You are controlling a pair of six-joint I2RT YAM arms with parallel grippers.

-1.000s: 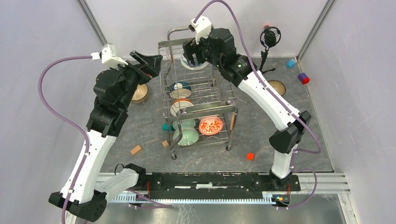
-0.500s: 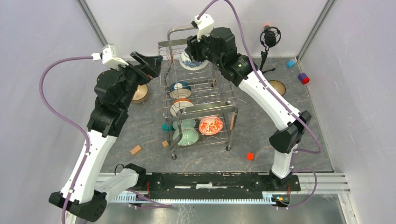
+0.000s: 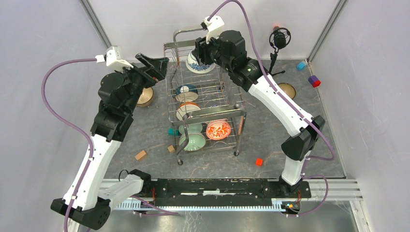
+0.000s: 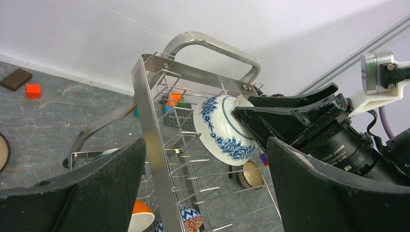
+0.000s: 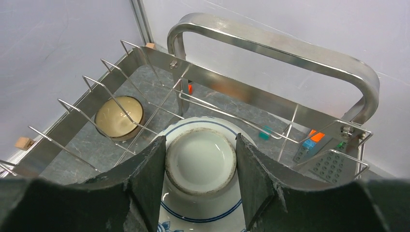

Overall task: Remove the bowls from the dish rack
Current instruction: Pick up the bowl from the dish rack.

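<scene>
My right gripper (image 5: 200, 166) is shut on the foot ring of a blue-and-white floral bowl (image 5: 198, 212) at the far end of the dish rack's (image 3: 180, 32) upper tier. The bowl (image 4: 220, 133) hangs tilted among the rack's prongs. My left gripper (image 4: 205, 193) is open and empty, left of the rack's (image 4: 152, 125) far corner. More bowls stay in the rack: a blue patterned one (image 3: 186, 91), an orange one (image 3: 186, 110), a red-and-white one (image 3: 218, 129) and a pale green one (image 3: 193, 141).
A brown bowl (image 3: 146, 96) sits on the table left of the rack and a tan bowl (image 3: 286, 90) to its right. A black microphone tripod (image 3: 279, 38) stands at the back right. Small blocks (image 3: 259, 162) (image 3: 140, 155) (image 3: 314, 81) lie around.
My right gripper's jaws have closed onto the bowl's foot ring, and the bowl has come up slightly out of the prongs. The left arm has not moved.
</scene>
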